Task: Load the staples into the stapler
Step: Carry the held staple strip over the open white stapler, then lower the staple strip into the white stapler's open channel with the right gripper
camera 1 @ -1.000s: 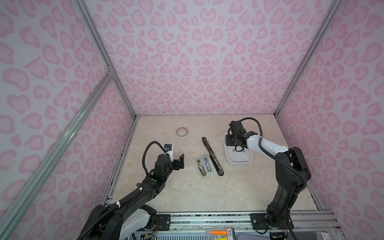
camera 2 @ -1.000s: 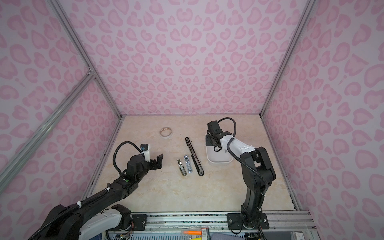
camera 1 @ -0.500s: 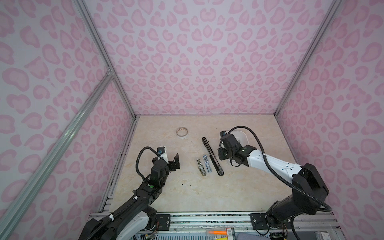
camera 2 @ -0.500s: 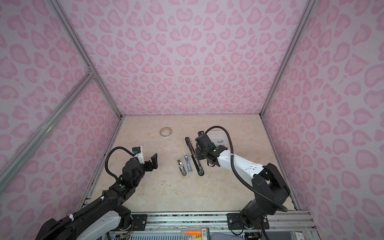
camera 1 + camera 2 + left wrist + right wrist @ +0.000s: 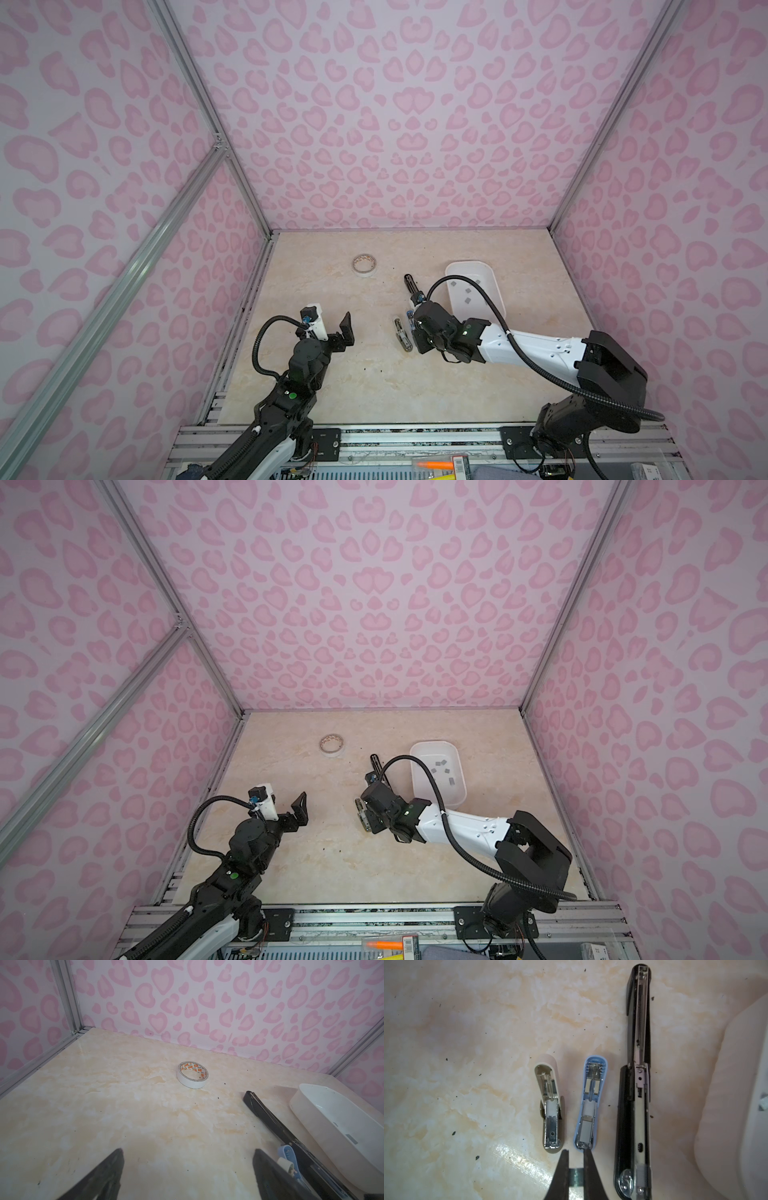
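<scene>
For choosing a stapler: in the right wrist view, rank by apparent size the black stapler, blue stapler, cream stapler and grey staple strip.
Long black metal stapler
Small blue plastic stapler and small cream plastic stapler: alike, not ranked
Grey ribbed staple strip

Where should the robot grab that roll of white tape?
Probably from straight above, pinching the ring's wall: one finger down the hole, one outside. The tape roll lies flat on the table, hole up, with nothing near it, so its rim is free all round. The open left gripper faces it.

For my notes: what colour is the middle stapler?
The middle stapler is light blue; right wrist view.
</scene>
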Controlling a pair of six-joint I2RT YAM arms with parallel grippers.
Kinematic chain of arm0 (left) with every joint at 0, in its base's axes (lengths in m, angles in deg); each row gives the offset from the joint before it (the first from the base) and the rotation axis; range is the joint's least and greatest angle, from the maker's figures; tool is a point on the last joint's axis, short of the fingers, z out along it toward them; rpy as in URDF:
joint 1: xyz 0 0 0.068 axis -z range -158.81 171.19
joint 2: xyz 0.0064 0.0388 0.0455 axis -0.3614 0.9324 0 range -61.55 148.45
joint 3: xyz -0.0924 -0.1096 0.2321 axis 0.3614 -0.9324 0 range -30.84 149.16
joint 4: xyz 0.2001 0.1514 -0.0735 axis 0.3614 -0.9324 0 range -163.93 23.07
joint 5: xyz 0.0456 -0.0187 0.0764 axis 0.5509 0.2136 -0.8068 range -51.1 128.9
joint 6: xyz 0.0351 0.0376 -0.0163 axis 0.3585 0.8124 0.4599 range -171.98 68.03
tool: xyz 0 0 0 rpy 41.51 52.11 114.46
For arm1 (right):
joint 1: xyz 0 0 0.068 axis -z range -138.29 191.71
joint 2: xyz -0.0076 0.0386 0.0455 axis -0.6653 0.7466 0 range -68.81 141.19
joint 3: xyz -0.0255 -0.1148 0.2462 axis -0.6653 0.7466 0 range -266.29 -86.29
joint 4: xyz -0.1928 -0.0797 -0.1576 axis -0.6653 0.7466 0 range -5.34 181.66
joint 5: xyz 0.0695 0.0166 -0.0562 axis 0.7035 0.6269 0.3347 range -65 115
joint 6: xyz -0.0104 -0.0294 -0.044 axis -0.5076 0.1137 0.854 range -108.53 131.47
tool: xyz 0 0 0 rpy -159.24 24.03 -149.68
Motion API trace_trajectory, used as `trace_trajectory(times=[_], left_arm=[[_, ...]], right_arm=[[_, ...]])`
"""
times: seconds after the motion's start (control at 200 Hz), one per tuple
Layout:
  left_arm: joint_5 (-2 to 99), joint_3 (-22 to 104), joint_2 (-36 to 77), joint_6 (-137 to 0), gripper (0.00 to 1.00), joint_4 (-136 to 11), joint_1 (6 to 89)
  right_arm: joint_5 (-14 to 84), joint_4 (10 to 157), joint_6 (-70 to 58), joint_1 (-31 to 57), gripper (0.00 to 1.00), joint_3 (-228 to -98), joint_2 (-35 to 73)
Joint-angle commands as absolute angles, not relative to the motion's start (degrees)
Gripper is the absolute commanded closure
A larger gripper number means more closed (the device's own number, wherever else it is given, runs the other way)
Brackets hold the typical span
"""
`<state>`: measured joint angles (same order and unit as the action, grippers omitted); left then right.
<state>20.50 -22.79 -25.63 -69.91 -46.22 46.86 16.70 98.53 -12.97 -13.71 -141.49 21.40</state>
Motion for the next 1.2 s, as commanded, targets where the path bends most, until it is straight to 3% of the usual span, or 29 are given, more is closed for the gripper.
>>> trace_trajectory(times=[0.0,0.24,0.685,1.195], left_arm=[[21.06,-22.77,-25.28,-69.87,0.03,-44.98,46.85],[27.45,-23.06,-24.09,-67.62,0.03,-42.67,46.85],[25.5,-22.89,-23.24,-67.88,0.03,-42.1,46.9],[25.12,-23.3,-24.36,-67.89,0.03,-42.12,46.9]], right_arm=[[14.96,96.84,-14.35,-15.31,0.9,-142.7,23.43],[15.35,95.73,-14.78,-16.04,0.9,-145.29,28.89],[15.08,98.02,-13.76,-16.04,0.91,-149.94,35.49],[14.54,97.85,-14.28,-16.09,0.91,-149.37,36.0]])
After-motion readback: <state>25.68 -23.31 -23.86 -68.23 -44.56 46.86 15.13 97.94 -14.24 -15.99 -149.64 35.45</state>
